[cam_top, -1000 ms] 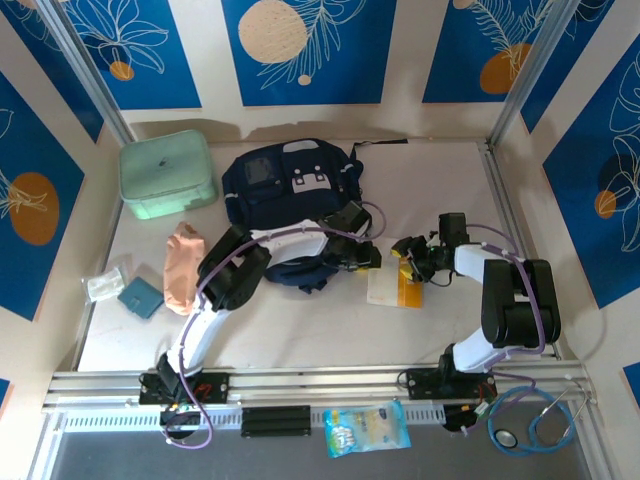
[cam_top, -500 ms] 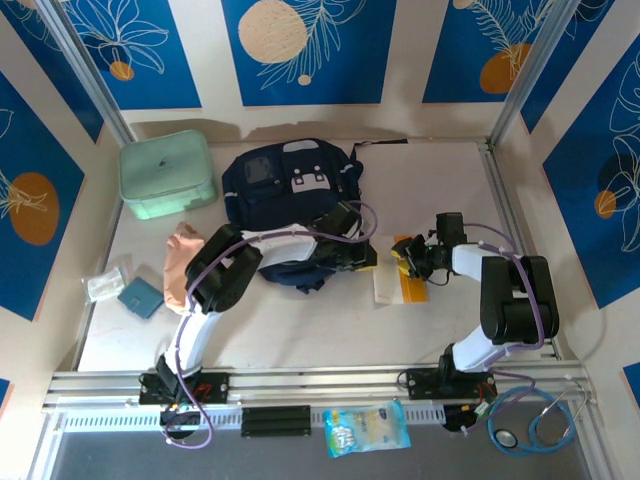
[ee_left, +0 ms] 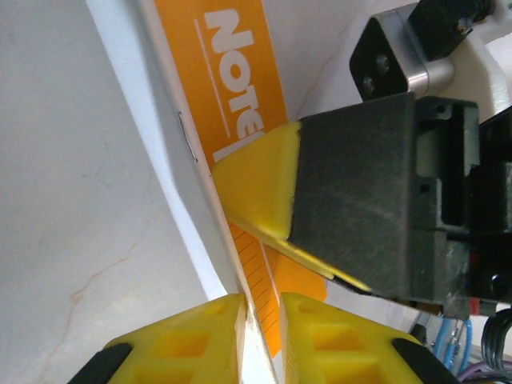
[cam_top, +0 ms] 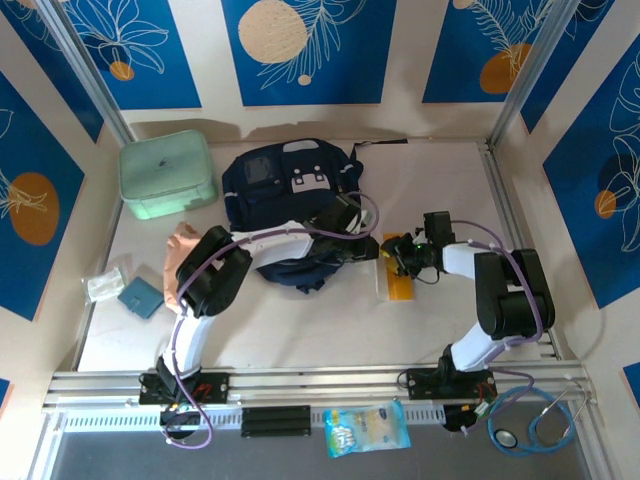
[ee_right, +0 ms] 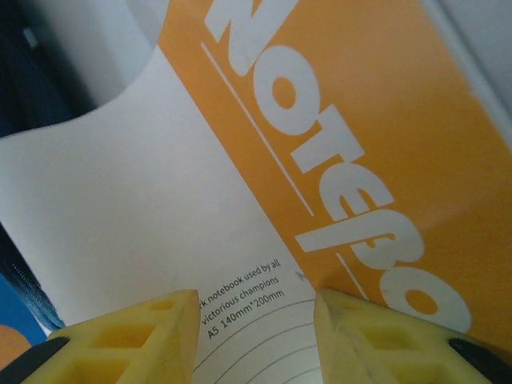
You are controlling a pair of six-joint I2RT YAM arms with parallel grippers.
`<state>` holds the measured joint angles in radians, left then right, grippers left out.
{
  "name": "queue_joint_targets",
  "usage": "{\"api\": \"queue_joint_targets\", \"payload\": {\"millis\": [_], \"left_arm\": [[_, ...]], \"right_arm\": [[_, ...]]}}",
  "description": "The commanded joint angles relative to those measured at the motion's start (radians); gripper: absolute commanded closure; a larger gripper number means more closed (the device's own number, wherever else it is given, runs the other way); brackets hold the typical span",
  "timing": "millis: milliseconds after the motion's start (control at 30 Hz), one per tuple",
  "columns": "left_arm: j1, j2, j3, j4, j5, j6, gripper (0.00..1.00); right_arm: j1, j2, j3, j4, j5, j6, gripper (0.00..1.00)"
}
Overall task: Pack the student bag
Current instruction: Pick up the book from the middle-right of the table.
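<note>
One student bag, dark navy with pale patches on its front pocket, lies at the far middle of the counter, its near part under the left arm. Just to its right lies an orange and white notebook, and both arms meet over it. The left gripper has its jaws narrow, and the thin edge of the notebook runs between them, so it pinches this edge. The right gripper points at the cover with its jaws partly apart and nothing between them; in the left wrist view one of its yellow fingertips touches the cover. Left of the student bag stands a mint green box. Nearer, on the left side, lie a peach cloth, a small teal square and a clear packet. A snack packet and a stethoscope rest at the front rail.
</note>
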<state>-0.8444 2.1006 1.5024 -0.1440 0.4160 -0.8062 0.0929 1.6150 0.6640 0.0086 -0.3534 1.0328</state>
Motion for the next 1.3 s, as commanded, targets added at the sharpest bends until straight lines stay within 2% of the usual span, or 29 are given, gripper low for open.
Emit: {"api": "queue_joint_targets", "payload": {"millis": [0,133,300,533,633,800,867,1033,1200,1267], "left_arm": [[-0.008,-0.047,-0.012,-0.079,-0.091,0.057,0.8],[0.0,-0.081,-0.041,-0.144,-0.178,0.085,0.78],[0.008,-0.084,-0.048,-0.199,-0.229,0.078,0.77],[0.008,-0.099,-0.093,-0.181,-0.278,0.041,0.78],[0.007,-0.101,-0.094,-0.166,-0.262,0.035,0.83],[0.01,-0.122,-0.091,-0.147,-0.246,0.046,0.97],[0.014,-0.142,-0.084,-0.152,-0.241,0.057,1.0],[0.05,-0.227,-0.1,-0.146,-0.22,0.065,1.0],[0.121,-0.36,-0.16,-0.09,-0.203,0.051,1.0],[0.162,-0.405,-0.177,-0.083,-0.199,0.046,1.0]], "right_arm": [[0.06,0.067,0.0,-0.019,-0.072,0.055,0.56],[0.102,0.096,0.019,0.014,-0.07,0.086,0.56],[0.124,0.118,0.031,0.034,-0.068,0.108,0.57],[0.132,0.123,0.034,0.026,-0.051,0.123,0.62],[0.133,0.126,0.039,0.021,-0.047,0.121,0.62],[0.126,0.101,0.045,0.003,-0.041,0.097,0.63],[0.114,0.062,0.04,-0.003,-0.029,0.083,0.61],[0.067,-0.08,-0.001,0.032,-0.009,0.051,0.48],[0.048,-0.209,-0.021,0.069,-0.005,0.046,0.42],[0.051,-0.256,-0.039,0.102,-0.006,0.07,0.36]]}}
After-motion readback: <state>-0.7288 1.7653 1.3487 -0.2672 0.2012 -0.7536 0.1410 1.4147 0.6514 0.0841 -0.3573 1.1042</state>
